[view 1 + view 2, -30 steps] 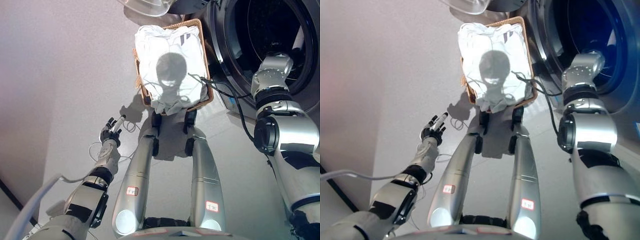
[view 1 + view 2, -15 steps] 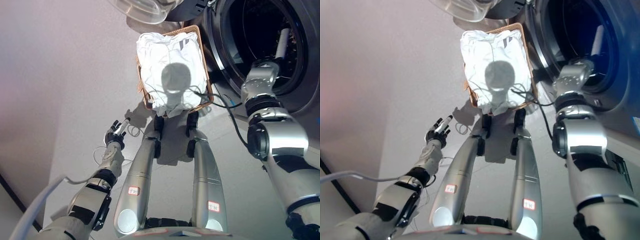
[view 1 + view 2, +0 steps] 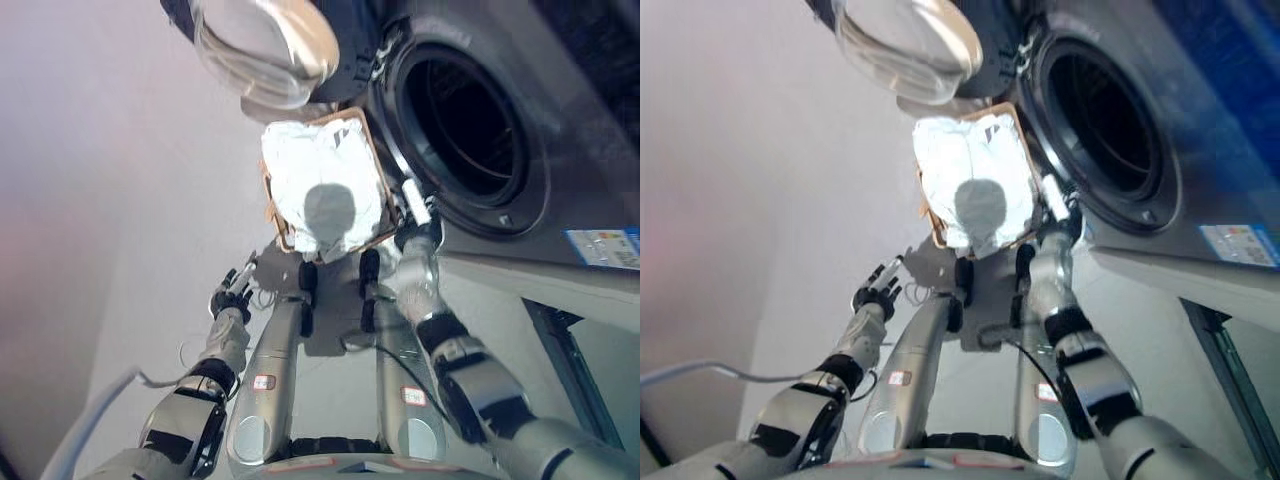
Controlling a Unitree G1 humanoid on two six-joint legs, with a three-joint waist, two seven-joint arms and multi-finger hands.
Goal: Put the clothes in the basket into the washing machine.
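A wicker basket (image 3: 268, 192) stands on the floor in front of me, filled with white clothes (image 3: 320, 170). The washing machine (image 3: 570, 170) stands at the right with its dark drum opening (image 3: 462, 130) uncovered. Its round glass door (image 3: 265, 50) is swung open above the basket. My right hand (image 3: 414, 212) is at the basket's right rim, between the basket and the drum opening, fingers straight and holding nothing. My left hand (image 3: 232, 293) hangs open over the floor, lower left of the basket and apart from it.
Pale floor (image 3: 120, 200) stretches to the left of the basket. A label (image 3: 600, 247) sits on the washer's front below the drum. The washer's lower edge runs along the right side of the view.
My right arm has come out of the drum opening and its hand is now down by the basket's right rim. The camera has shifted. My left hand has hardly moved.
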